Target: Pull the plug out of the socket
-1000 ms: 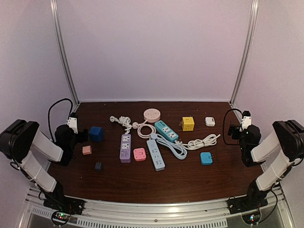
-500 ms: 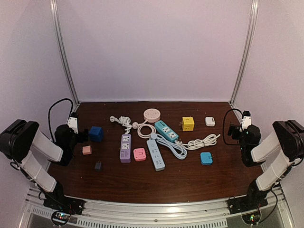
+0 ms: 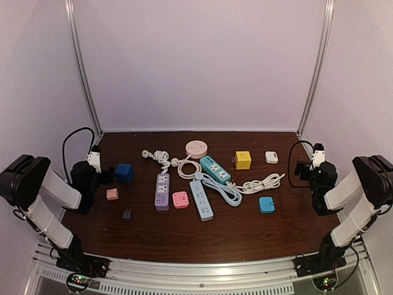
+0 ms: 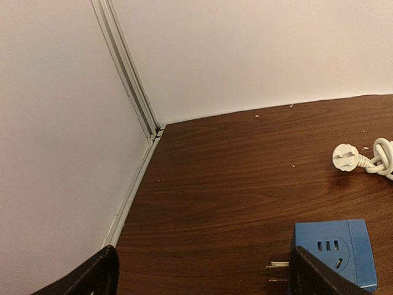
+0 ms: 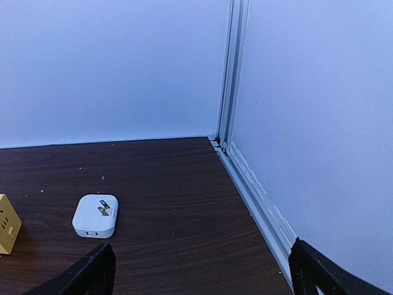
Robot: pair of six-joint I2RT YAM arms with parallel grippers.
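Looked down on a dark wood bench (image 3: 233, 239) strewn across its middle with sockets and cords. Found the left pincer (image 4: 202, 261) parked at the left edge, standing wide apart and clamped on nothing. Found the right pincer (image 5: 202, 261) likewise wide apart and bare at the right edge. Counted three strips between them: a purple power strip (image 3: 162, 191), a pale blue power strip (image 3: 202, 200) and a teal power strip (image 3: 215, 169), with a round pink socket (image 3: 196, 148) behind. Noted smaller pieces around these: a yellow cube socket (image 3: 243, 160), a blue cube adapter (image 4: 334, 252) lying just beside the left pincer with its prongs bare, and a white charger (image 5: 95, 216) ahead of the right one. Spotted what looked like a white plug (image 3: 198, 177) seated at the far end of the pale blue power strip, among white cords (image 3: 228, 193); could not settle from above whether truly plugged in. Judged the task at its opening step, with no reach begun. Reckoned the next move would call for one pincer pinning the strip flat and the other closing on the plug body, then drawing straight out along the prongs. Read no brand, label or lettering anywhere; too small or blank.
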